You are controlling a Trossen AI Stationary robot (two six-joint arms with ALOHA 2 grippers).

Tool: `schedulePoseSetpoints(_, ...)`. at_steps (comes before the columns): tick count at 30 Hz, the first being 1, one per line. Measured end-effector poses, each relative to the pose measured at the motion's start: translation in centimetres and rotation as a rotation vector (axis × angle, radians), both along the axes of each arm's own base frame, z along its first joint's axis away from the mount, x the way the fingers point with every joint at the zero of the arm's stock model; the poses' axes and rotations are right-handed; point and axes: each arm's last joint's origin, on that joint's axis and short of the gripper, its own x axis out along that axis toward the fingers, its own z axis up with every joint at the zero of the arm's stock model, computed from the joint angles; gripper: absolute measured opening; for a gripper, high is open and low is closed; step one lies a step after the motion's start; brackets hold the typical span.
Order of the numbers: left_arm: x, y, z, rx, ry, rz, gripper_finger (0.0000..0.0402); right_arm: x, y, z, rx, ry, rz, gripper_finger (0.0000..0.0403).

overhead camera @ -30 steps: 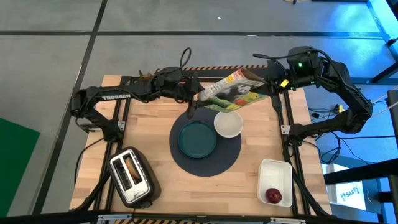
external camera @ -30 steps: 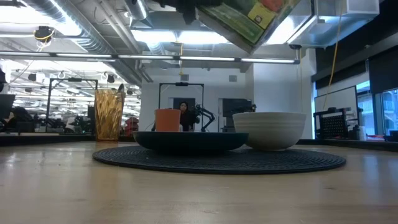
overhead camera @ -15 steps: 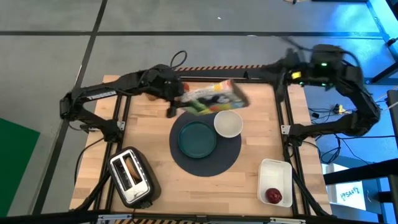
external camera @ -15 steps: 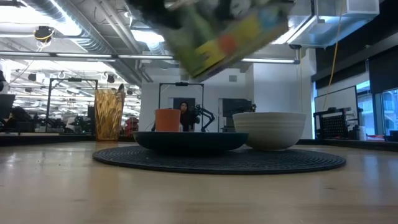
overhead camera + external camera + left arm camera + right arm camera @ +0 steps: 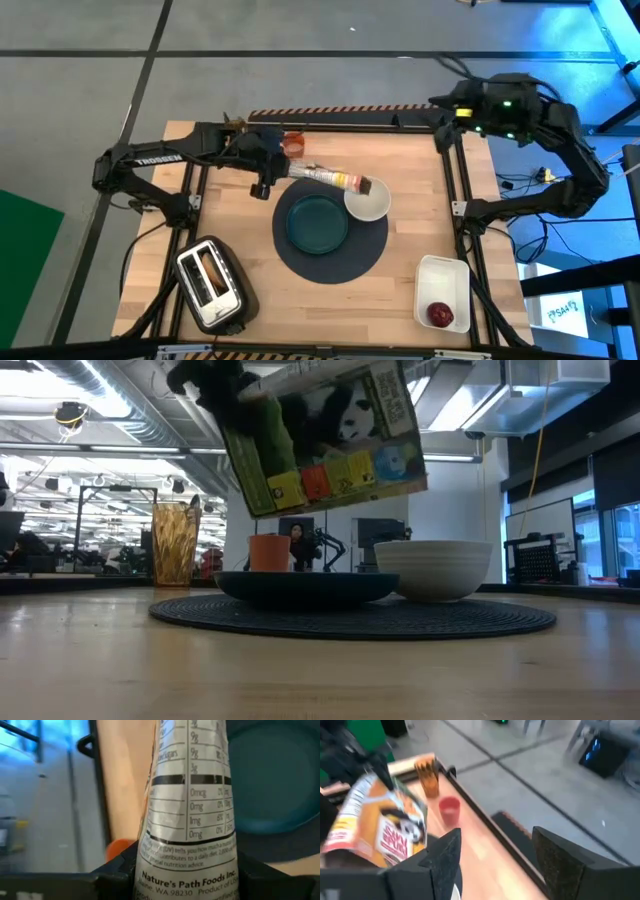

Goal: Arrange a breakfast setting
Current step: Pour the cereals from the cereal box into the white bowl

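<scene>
My left gripper (image 5: 272, 172) is shut on a cereal box (image 5: 330, 178) with a panda on it, which hangs in the air (image 5: 325, 435). The box's free end reaches over the white bowl (image 5: 367, 200). The bowl and the teal plate (image 5: 318, 222) sit on the round dark-blue mat (image 5: 335, 262). The orange cup (image 5: 293, 143) and the amber glass (image 5: 427, 777) stand at the table's far edge. The red fruit (image 5: 440, 315) lies in the white tray (image 5: 443, 275). My right gripper (image 5: 447, 112) stands open at the far right corner, touching nothing. My left gripper pinches the cereal box between its two fingers (image 5: 120, 870) at one end, one finger on each broad face, beside the narrow nutrition panel (image 5: 187, 865). The fingers come slanting down from the table's left and lie along the box. The box is lifted clear, on edge, its free end slightly higher.
A silver-and-black toaster (image 5: 210, 283) stands at the near left. The black frame rails (image 5: 450, 170) run along the table's sides. Bare wood lies at the near middle of the table.
My right gripper has opened, let go of the cereal box and drawn back toward the far right corner. My left gripper has swung toward the table's left and near edges with the box. The box has turned on edge, and its free end now hangs over the bowl.
</scene>
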Motion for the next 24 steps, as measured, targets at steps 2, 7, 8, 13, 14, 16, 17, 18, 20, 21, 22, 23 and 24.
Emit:
schedulePoseSetpoints(2,0.0,-0.3,0.0,0.096,0.04,-0.018,0.0161,0.5,-0.2,-0.3,0.014,0.021,-0.002,0.0233)
schedulePoseSetpoints(7,0.4,-0.6,0.1,0.238,0.08,-0.099,0.0161,1.0,-0.4,-0.5,0.026,0.028,-0.007,0.0232)
schedulePoseSetpoints(8,0.6,-0.5,0.1,0.252,0.074,-0.113,0.0161,1.1,-0.4,-0.5,0.035,0.026,-0.011,0.0232)
schedulePoseSetpoints(13,1.1,-0.4,0.4,0.372,0.09,-0.188,0.0161,1.4,-0.5,-0.7,0.072,0.014,-0.013,0.0232)
schedulePoseSetpoints(14,1.2,-0.3,0.5,0.401,0.093,-0.197,0.0161,1.4,-0.5,-0.7,0.074,0.011,-0.014,0.0232)
schedulePoseSetpoints(16,1.4,-0.2,0.5,0.448,0.117,-0.221,0.0161,1.3,-0.5,-0.6,0.082,0.005,-0.019,0.0232)
schedulePoseSetpoints(17,1.6,-0.2,0.4,0.47,0.123,-0.235,0.0161,1.4,-0.4,-0.7,0.092,0.001,-0.016,0.0232)
schedulePoseSetpoints(18,1.8,-0.1,0.5,0.492,0.119,-0.247,0.016,1.4,-0.4,-0.7,0.097,-0.001,-0.016,0.0232)
schedulePoseSetpoints(20,2.0,-0.1,0.5,0.523,0.131,-0.279,0.016,1.4,-0.4,-0.7,0.106,-0.007,-0.02,0.0232)
schedulePoseSetpoints(21,2.2,-0.1,0.2,0.536,0.155,-0.301,0.016,1.4,-0.4,-0.7,0.111,-0.01,-0.022,0.0232)
schedulePoseSetpoints(22,2.5,0.0,0.0,0.549,0.168,-0.32,0.0159,1.4,-0.4,-0.7,0.114,-0.012,-0.024,0.0232)
schedulePoseSetpoints(23,2.7,0.1,-0.2,0.556,0.176,-0.33,0.0159,1.4,-0.4,-0.7,0.116,-0.014,-0.024,0.0232)
schedulePoseSetpoints(24,2.9,0.3,-0.5,0.559,0.194,-0.344,0.0159,1.4,-0.4,-0.7,0.119,-0.015,-0.023,0.0232)
